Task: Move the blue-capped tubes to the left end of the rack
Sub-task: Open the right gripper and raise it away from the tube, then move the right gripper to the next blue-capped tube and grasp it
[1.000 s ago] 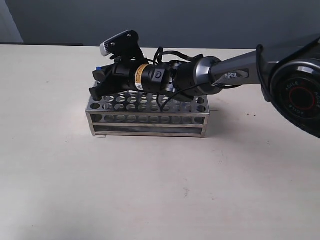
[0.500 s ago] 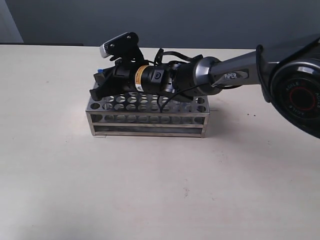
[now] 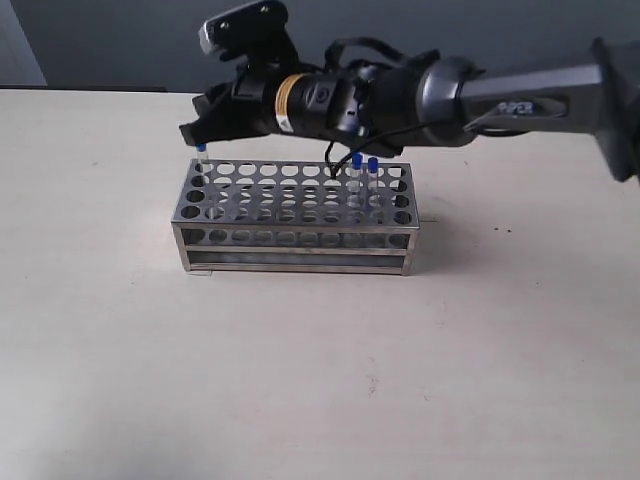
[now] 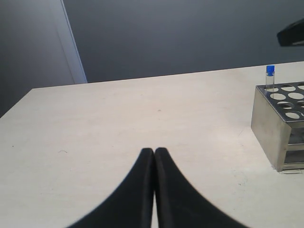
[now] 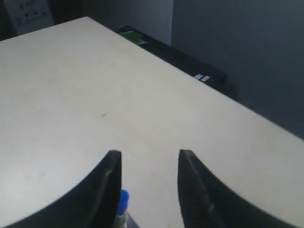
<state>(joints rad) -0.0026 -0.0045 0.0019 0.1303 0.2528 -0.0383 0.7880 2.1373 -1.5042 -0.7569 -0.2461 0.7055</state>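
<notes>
Now parted, the right pincer (image 5: 148, 159) has lifted clear of the rack (image 3: 300, 236).
Just below its tips stands one blue-capped tube (image 3: 201, 149), delivered; two other tubes (image 3: 357, 162) remain.

The right arm (image 3: 500, 95) reaches in from the right edge across the upper frame; the right tool (image 3: 197, 128) sits upper left, jaws parted. The left tool (image 4: 154, 152), bottom centre, has its fingers pressed together.

**What the frame edges cut short**

In the left wrist view we see only one end of the silver perforated metal test-tube rack (image 4: 270, 137); the frame edge clips the rest. In the right wrist view, the thin clear blue-capped tube (image 5: 123, 199) beside the black right end effector (image 5: 149, 154) shows its blurred cap and little more.
</notes>
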